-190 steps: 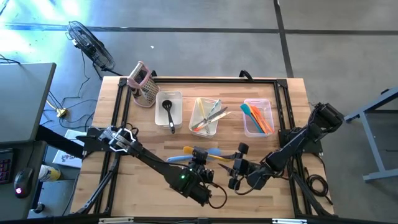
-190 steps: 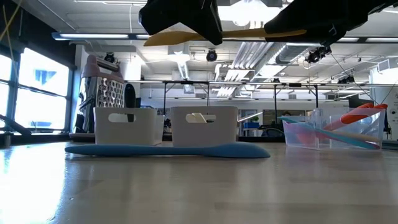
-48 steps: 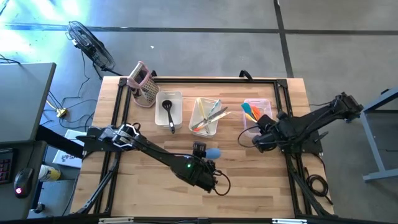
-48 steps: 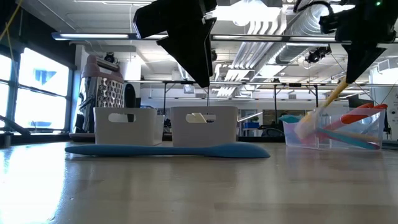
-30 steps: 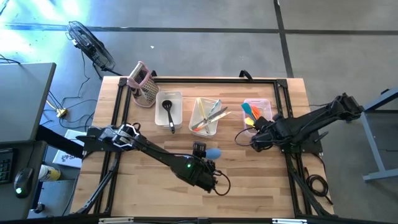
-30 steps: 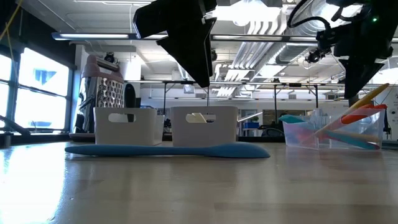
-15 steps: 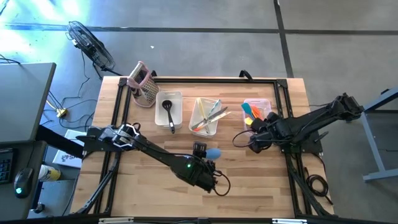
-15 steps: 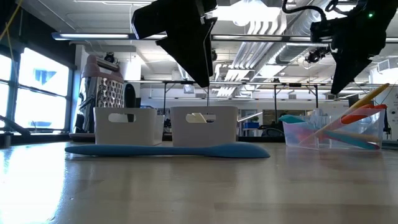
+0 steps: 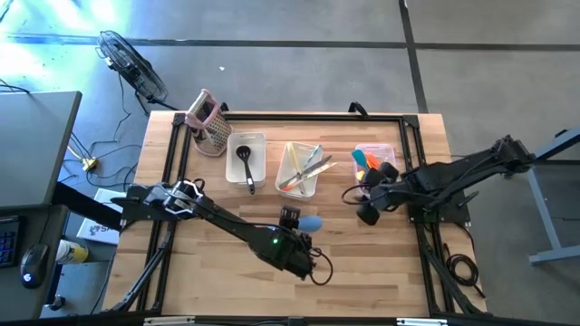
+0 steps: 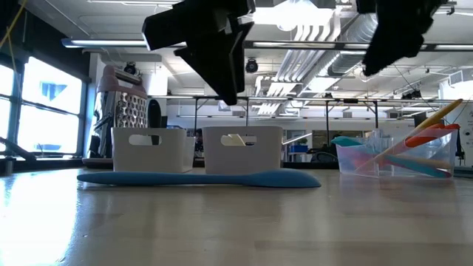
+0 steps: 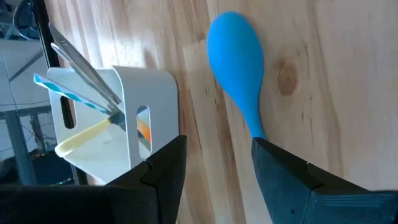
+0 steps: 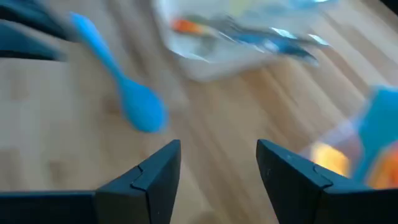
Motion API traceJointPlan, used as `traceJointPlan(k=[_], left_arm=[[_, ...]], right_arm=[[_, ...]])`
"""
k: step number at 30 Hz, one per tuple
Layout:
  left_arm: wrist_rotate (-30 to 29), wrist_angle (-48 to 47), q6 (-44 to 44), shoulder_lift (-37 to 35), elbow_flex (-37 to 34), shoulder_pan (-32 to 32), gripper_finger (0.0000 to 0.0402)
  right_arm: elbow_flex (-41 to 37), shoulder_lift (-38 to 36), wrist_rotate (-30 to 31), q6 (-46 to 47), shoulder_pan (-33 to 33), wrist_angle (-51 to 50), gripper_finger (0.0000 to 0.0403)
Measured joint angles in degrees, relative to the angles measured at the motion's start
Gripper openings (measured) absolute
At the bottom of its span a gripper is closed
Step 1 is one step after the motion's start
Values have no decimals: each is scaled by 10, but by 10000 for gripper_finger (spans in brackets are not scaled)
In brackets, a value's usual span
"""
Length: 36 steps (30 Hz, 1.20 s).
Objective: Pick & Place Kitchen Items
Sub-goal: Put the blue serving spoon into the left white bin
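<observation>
One utensil is left loose on the worktop: a blue spatula [image 9: 306, 223], flat near the middle, toward the front edge, short of the three bins.

Left gripper [image 11: 214, 186] hangs over its handle, jaws parted, one of them over the neck, holding nothing.

Right gripper [image 9: 367, 210] is above the worktop just in front of the right-hand bin [image 9: 395, 150], jaws part open, empty. A yellow spatula [image 10: 440, 114] leans on that bin's rim.

Judgement: blue spatula is light, silicone head soft and probably grippy. Take the stiffer, narrow handle just behind the head; it lies flat, so fingertips must reach the wood.
</observation>
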Motion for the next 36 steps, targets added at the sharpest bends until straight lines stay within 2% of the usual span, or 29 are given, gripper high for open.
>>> traceJointPlan(k=[2, 7, 10, 14, 17, 23, 25, 28, 31, 33, 36], left_arm=[[0, -10, 0, 0, 0, 0, 175], [0, -14, 0, 0, 0, 0, 175], [21, -14, -1, 0, 0, 0, 175], [118, -13, 0, 0, 0, 0, 175], [154, -9, 2, 0, -2, 0, 175], [267, 38, 61, 3, -52, 40, 175], [273, 51, 70, 3, -74, 62, 175], [235, 50, 60, 3, -98, 91, 175], [229, 62, 49, 3, -111, 118, 175], [256, 83, 51, 3, -116, 133, 175], [334, 124, 73, 2, -135, 151, 175]], right_arm=[[0, -6, -25, -44, 0, 55, 203], [0, -2, -131, -157, 6, 184, 203], [0, 11, -158, -204, 17, 237, 203], [0, 33, -164, -231, 35, 270, 203], [0, 58, -167, -237, 50, 278, 203], [0, 120, -168, -256, 73, 329, 203], [0, 138, -168, -271, 82, 349, 203], [0, 157, -168, -286, 98, 380, 203], [0, 165, -169, -290, 114, 397, 203], [0, 167, -168, -293, 124, 403, 203], [0, 167, -167, -296, 138, 409, 203]])
